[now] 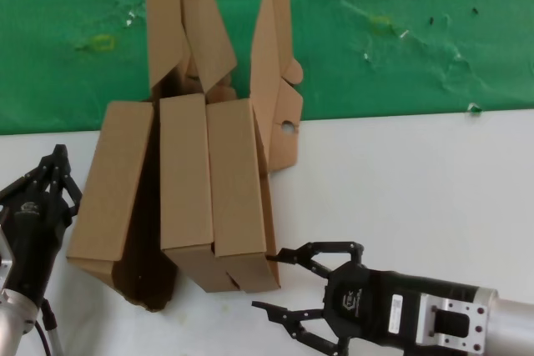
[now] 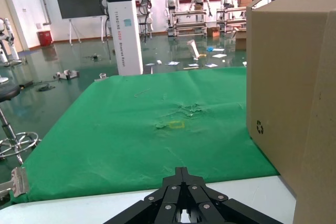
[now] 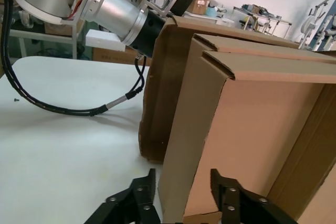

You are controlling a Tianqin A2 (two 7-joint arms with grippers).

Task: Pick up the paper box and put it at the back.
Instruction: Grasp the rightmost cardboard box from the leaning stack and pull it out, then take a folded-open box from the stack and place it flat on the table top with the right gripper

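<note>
Three brown cardboard boxes stand side by side where the white table meets the green cloth (image 1: 400, 39), lids open over the cloth. The paper box (image 1: 238, 189) is the right-hand one; a flap with a small round hole (image 1: 288, 127) stands beside it. My right gripper (image 1: 265, 281) is open at this box's near right corner. In the right wrist view the right gripper (image 3: 184, 177) has one finger on each side of the box's (image 3: 252, 129) near wall, not closed on it. My left gripper (image 1: 57, 156) is shut and empty, left of the boxes.
The two other brown boxes (image 1: 117, 189) (image 1: 185, 181) stand close against the paper box's left side. The left one fills the side of the left wrist view (image 2: 294, 93), beyond the left gripper (image 2: 182, 170). White table (image 1: 417, 189) lies bare to the right. Small scraps dot the cloth.
</note>
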